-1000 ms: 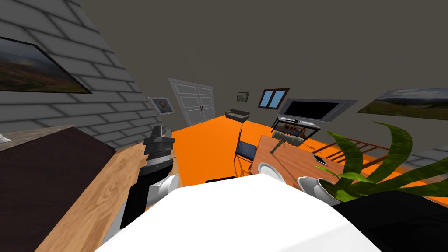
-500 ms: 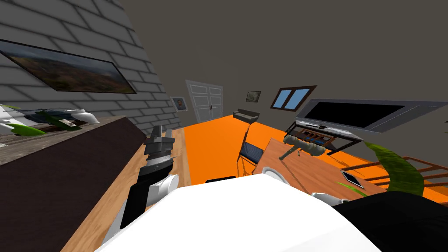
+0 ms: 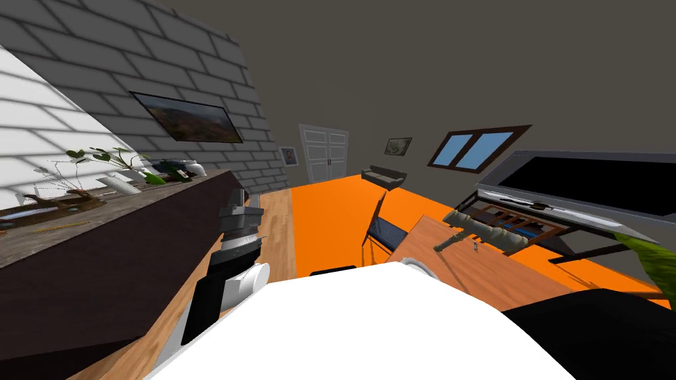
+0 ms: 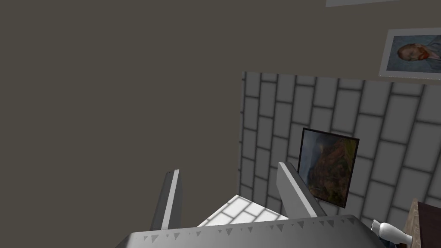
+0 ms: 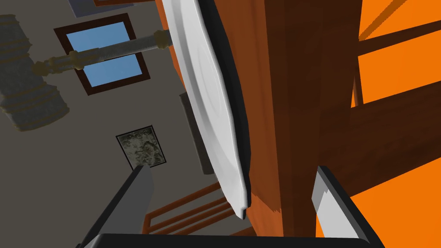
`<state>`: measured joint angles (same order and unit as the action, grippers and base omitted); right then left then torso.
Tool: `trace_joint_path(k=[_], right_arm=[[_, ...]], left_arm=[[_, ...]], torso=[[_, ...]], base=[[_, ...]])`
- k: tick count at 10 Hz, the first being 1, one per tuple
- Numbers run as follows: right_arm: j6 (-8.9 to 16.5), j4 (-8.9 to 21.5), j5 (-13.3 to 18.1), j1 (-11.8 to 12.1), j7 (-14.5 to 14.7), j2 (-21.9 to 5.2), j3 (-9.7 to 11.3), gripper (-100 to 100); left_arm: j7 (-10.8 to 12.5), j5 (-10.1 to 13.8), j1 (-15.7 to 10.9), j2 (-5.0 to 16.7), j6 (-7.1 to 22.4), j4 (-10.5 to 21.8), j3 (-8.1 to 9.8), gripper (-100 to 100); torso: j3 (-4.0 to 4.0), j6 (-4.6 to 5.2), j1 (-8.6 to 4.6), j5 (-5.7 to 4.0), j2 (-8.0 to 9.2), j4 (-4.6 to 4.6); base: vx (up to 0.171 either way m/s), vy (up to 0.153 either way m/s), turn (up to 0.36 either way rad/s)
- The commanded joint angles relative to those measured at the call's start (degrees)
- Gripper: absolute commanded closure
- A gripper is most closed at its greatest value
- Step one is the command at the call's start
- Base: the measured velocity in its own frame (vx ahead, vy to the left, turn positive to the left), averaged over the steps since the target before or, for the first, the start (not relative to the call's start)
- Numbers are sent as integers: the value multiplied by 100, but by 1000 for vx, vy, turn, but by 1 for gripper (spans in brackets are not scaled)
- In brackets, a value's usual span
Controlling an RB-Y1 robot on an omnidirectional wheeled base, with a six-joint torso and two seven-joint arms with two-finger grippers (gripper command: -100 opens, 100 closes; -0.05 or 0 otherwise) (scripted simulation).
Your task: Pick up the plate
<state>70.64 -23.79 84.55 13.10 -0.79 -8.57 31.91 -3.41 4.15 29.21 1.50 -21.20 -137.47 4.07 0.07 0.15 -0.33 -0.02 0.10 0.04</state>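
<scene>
Just ahead of right hand [image 5: 232,172], plate [image 5: 211,94].

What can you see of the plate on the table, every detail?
The plate is plain white and round, shallow, with a faint ring marking its centre well and a dark band under its rim. It lies flat on the brown wooden table, close to the edge. The open right pincer faces its rim edge-on, with both fingers clear of it.
</scene>
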Motion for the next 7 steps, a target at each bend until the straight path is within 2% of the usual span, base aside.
trace_joint_path(k=[1,2,3,7], right_arm=[[-3,-165,-20,70,94,-44,-114,-100],[-18,-153,-52,51,156,48,-364,-100],[-18,-153,-52,51,156,48,-446,-100],[-48,-129,-116,14,279,234,-1111,-100]], left_arm=[[0,0,0,0,0,0,0,0],[0,0,1,0,0,0,0,0],[0,0,-1,0,0,0,0,0],[0,0,-1,0,0,0,0,0]], torso=[[0,0,0,0,0,0],[-6,6,-6,3,-10,-4],[-2,-3,-9,3,-3,-1],[3,-4,-27,8,2,4]], base=[[-34,-3,9],[-72,-3,333],[-81,-14,279],[-92,-4,299]])
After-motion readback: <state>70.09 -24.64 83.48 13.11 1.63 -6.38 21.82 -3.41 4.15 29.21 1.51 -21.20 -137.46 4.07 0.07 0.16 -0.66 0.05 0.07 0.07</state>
